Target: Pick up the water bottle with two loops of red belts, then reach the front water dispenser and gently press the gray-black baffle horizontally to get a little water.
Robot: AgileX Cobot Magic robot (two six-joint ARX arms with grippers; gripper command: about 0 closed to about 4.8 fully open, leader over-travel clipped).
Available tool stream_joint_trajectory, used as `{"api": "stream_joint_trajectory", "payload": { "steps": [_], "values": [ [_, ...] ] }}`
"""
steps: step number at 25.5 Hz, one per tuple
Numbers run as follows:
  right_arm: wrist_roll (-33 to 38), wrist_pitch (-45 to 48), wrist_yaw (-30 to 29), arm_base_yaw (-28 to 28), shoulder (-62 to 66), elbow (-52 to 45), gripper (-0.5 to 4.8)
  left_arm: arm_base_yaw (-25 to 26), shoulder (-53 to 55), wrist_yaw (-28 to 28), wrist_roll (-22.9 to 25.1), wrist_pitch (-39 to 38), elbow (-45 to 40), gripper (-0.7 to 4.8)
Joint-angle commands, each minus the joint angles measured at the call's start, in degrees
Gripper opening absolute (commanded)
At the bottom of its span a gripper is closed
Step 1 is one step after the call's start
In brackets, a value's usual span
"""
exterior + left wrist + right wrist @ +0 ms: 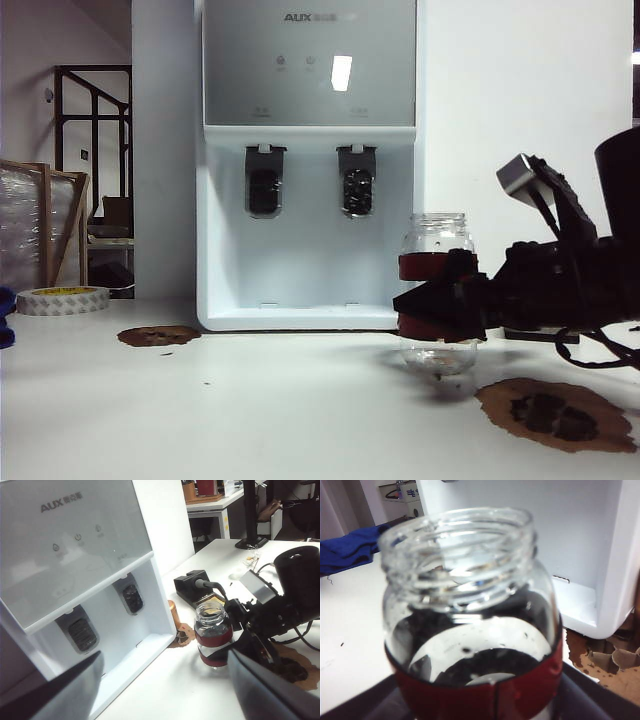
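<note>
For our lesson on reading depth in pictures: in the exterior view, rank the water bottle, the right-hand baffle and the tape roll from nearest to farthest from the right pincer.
1. Water bottle, between the right pincer fingers.
2. Gray-black baffle, up left on the dispenser.
3. Tape roll, far left table edge.

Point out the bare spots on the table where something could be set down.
Free: tabletop between tape roll and water bottle, ahead of the water dispenser. Crowded: right side, where right gripper brackets the bottle. Left gripper hovers open.

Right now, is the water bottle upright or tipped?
Upright. The water bottle stands on its base on the table, mouth up, with the right gripper around its red-banded body.
</note>
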Motion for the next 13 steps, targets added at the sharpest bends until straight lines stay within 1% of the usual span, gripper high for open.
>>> {"api": "stream_joint_trajectory", "payload": {
  "steps": [1, 3, 4, 6, 8, 11, 12, 13],
  "values": [
    [0.39, -0.17, -0.33, 0.2, -0.02, 0.04, 3.34, 0.02, 0.0, -0.31, 0.33, 0.26, 0.31, 4.0],
    [0.39, -0.15, -0.33, 0.2, -0.02, 0.04, 3.29, 0.02, 0.0, -0.31, 0.33, 0.26, 0.31, 4.0],
    [0.39, -0.11, -0.33, 0.2, -0.04, 0.04, 3.18, 0.02, 0.0, -0.31, 0.33, 0.26, 0.31, 4.0],
    [0.39, 0.04, -0.37, 0.2, -0.04, 0.0, 2.71, 0.02, 0.0, -0.63, 0.35, 0.26, 0.31, 4.0],
    [0.44, 0.66, -2.1, 0.2, -0.17, -0.09, 2.7, 0.02, 0.0, -1.49, 0.61, 0.0, 0.31, 4.0],
    [0.92, 0.74, -2.78, 0.22, -1.03, -0.46, 2.68, 0.02, 0.0, -1.53, 0.85, -0.33, 0.31, 4.0],
    [1.14, 0.74, -2.78, 0.22, -1.73, -0.79, 2.61, 0.02, 0.0, -1.53, 0.87, -0.31, 0.31, 4.0],
    [1.33, 0.74, -3.39, 0.37, -3.15, -1.27, 2.4, 0.02, 0.0, -1.55, 0.9, -0.26, 0.31, 4.0]
  ]
}}
